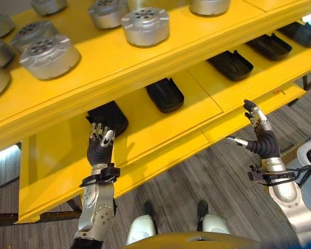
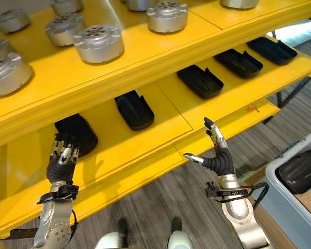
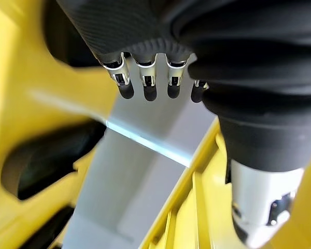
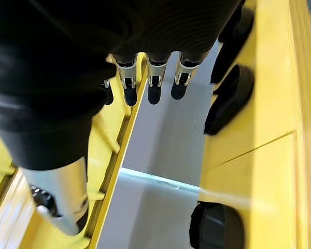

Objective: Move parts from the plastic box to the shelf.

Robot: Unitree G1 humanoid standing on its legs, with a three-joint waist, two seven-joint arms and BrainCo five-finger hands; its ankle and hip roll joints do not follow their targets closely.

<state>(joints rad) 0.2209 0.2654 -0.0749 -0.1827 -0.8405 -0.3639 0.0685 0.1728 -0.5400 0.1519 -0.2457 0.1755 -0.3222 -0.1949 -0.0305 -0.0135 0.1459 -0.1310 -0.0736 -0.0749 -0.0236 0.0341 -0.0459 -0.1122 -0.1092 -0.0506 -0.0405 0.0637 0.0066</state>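
Yellow shelf (image 1: 160, 109) filled the scene. At its lower tier the left hand (image 1: 100, 139) reached, fingers relaxed, just in front of the leftmost black part (image 1: 110, 117); the right hand (image 1: 259, 132) hovered before the shelf's front edge, spread and empty. A grey plastic box (image 2: 290, 199) stood right of the shelf with another black part (image 2: 303, 174) inside.

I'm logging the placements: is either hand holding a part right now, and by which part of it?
Nothing is held. The left hand hangs open just in front of the leftmost black part on the lower shelf; the right hand is open over the floor.
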